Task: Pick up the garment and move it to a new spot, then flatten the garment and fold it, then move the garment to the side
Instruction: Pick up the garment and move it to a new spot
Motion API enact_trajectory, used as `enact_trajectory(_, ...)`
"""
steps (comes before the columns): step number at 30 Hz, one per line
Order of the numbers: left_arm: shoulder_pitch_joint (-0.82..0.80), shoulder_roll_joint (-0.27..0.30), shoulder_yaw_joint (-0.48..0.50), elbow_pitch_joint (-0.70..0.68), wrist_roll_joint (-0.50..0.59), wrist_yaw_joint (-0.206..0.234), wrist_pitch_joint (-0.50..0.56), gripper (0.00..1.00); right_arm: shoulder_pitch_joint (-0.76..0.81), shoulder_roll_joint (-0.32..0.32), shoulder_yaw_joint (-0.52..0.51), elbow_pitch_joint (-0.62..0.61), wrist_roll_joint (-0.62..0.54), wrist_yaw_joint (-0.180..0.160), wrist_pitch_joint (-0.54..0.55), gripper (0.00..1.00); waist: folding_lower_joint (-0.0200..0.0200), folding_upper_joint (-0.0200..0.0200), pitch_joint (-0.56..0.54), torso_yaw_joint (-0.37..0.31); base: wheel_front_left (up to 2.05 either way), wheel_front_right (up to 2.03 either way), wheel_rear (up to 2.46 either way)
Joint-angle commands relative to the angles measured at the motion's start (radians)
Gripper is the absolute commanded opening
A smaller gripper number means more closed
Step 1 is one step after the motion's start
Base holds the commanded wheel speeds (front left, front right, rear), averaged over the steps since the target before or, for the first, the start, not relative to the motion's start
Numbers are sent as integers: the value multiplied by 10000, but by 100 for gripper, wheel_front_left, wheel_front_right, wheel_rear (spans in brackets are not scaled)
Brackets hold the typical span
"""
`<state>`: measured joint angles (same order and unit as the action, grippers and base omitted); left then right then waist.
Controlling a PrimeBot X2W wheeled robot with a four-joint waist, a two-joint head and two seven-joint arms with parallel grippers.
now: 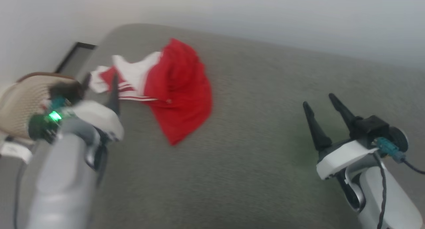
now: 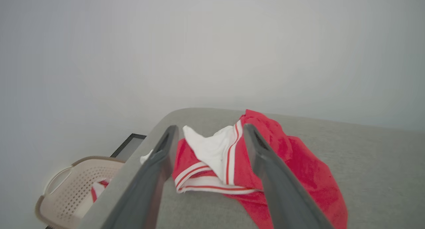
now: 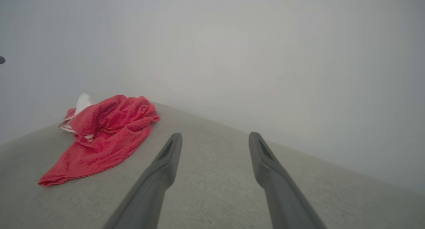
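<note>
The garment (image 1: 176,89), a red T-shirt with white sleeves and striped trim, lies crumpled at the far left of the grey surface (image 1: 252,149). My left gripper (image 1: 101,86) stands open just to its near left, fingers pointing at the white sleeve. Along those fingers in the left wrist view, the garment (image 2: 298,162) lies just beyond the open left gripper (image 2: 211,127), apart from it. Well off to the right, my right gripper (image 1: 318,101) is open and holds nothing. From the right wrist, the garment (image 3: 106,132) sits far left of the open right gripper (image 3: 215,136).
A beige perforated basket (image 1: 20,103) stands off the surface's left edge; in the left wrist view the basket (image 2: 79,186) holds a white cloth with a red stripe (image 2: 96,190). A dark-framed panel (image 1: 74,54) leans by the pale wall behind.
</note>
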<state>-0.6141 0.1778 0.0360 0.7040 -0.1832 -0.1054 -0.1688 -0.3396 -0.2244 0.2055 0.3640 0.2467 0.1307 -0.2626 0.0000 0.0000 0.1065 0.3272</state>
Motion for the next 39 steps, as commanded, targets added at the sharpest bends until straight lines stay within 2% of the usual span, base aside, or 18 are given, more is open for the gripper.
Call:
enact_trajectory(1,-222,69,34,92,-53,-42,42,100,-166,-5,15,-49,49,1,-28,100,0,0,913,-1153,0,0,0)
enact_trajectory(5,-1527,801,156,1513,-298,-122,1097,100,-369,-152,0,-251,176,1,-28,100,0,0,1384,-2108,0,0,0)
enact_trajectory(7,-2126,1022,458,2348,-815,-153,2071,100,-476,-189,-21,-325,228,1,-28,100,0,0,1571,-2510,0,0,0)
enact_trajectory(10,-2677,1596,381,3245,-1002,-207,3461,100,-572,-163,-28,-465,333,1,-28,100,0,0,1791,-3021,0,0,0)
enact_trajectory(12,-3000,1785,537,3655,-1424,-243,4268,100,-624,-154,-35,-533,366,1,-28,100,0,0,1965,-3308,0,0,0)
enact_trajectory(16,-3229,2053,55,3903,-1846,-238,5560,100,-747,-196,-61,-647,426,1,-28,100,0,0,2349,-3716,0,0,0)
enact_trajectory(23,-2923,2494,-733,4176,-2137,-240,6448,100,-967,-294,-126,-920,477,1,-28,100,0,0,3011,-4117,0,0,0)
enact_trajectory(28,-2690,2292,-1000,4480,-2314,-248,6610,100,-942,-375,-251,-1104,487,1,-28,100,0,0,3188,-4113,0,0,0)
enact_trajectory(29,-2658,2244,-1059,4497,-2374,-251,6619,92,-963,-371,-258,-1129,462,1,-28,100,0,0,3195,-4089,0,0,0)
enact_trajectory(32,-2643,2164,-1087,4461,-2591,-259,6391,0,-1049,-351,-234,-1191,433,1,-28,100,0,0,3112,-3990,0,0,0)
enact_trajectory(39,-2834,2328,-1317,4049,-2709,-283,5302,0,-1010,-230,-209,-1182,413,1,-28,100,0,0,2631,-3753,0,0,0)
